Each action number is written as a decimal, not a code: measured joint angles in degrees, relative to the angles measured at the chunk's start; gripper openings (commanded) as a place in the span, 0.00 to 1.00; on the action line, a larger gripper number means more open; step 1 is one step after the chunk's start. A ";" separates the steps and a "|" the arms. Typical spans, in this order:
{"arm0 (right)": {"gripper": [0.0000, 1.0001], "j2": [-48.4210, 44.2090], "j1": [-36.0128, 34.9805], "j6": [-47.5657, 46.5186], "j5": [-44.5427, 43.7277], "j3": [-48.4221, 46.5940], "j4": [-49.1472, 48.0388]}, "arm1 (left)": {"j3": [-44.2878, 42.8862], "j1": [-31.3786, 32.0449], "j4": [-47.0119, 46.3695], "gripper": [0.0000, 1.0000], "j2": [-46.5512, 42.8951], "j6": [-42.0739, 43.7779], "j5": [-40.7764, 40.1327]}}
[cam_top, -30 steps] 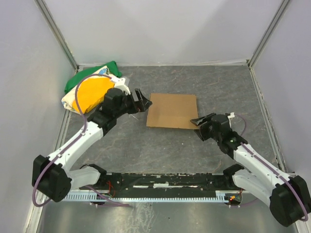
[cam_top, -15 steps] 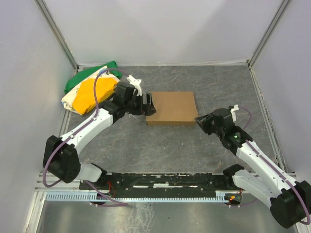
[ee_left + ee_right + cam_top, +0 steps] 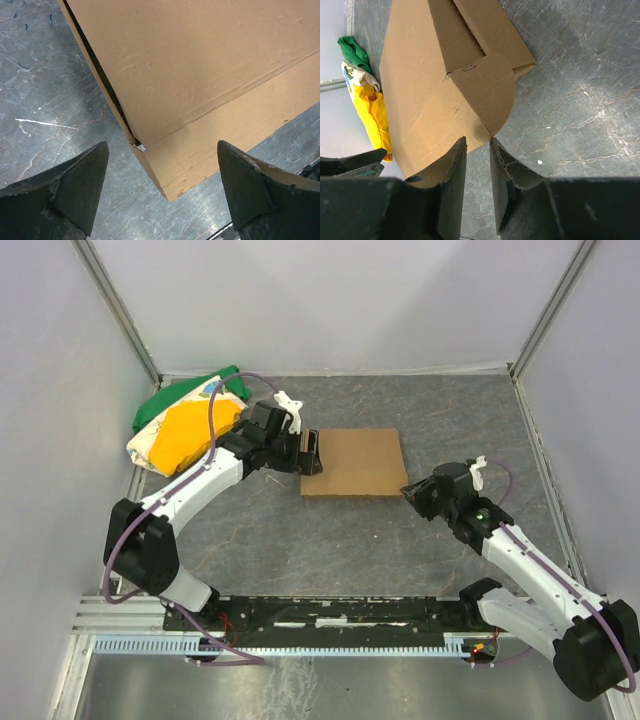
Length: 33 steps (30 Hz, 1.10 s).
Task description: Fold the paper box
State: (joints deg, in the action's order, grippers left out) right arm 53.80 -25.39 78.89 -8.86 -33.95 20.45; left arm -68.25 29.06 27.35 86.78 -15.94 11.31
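The paper box (image 3: 352,462) lay in the middle of the desk (image 3: 300,550), its left edge between the wide-spread left fingers (image 3: 75,185). The right fingers (image 3: 451,190), narrower than a second earlier, met its near right corner nearly closed, and I could not tell whether they gripped it. The left fingers had moved in to the box.

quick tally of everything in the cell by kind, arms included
paper box: 1
cloth bundle: 1
robot arms: 2 (left arm, right arm)
total: 4
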 measured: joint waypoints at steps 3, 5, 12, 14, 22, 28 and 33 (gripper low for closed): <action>0.33 0.22 0.00 -0.33 0.15 0.00 0.02 | 0.00 0.09 0.46 0.94 0.98 0.57 0.90; 0.33 0.28 0.00 -0.35 0.31 0.00 -0.02 | 0.00 0.35 0.63 0.94 1.27 0.92 1.14; 0.33 0.74 0.00 -0.37 1.33 -0.02 0.00 | 0.07 1.33 1.84 0.91 1.79 1.07 2.10; 0.33 0.98 0.00 -0.63 1.57 0.00 0.00 | 0.09 1.42 2.21 0.91 1.79 1.09 2.60; 0.35 1.66 0.00 -2.16 2.82 -0.02 0.48 | 2.05 2.01 3.15 0.90 1.79 1.07 3.78; 0.47 1.49 0.00 -5.18 3.52 -0.66 2.73 | 2.36 2.34 3.85 0.90 1.79 1.09 4.09; 0.88 -0.50 -0.02 -16.37 1.38 -6.80 9.03 | 2.64 2.32 3.82 0.90 1.77 1.09 4.13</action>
State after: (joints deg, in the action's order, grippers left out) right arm 53.30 -25.41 62.52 -7.49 -40.75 29.47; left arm -65.60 31.38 31.18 88.55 -14.85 15.44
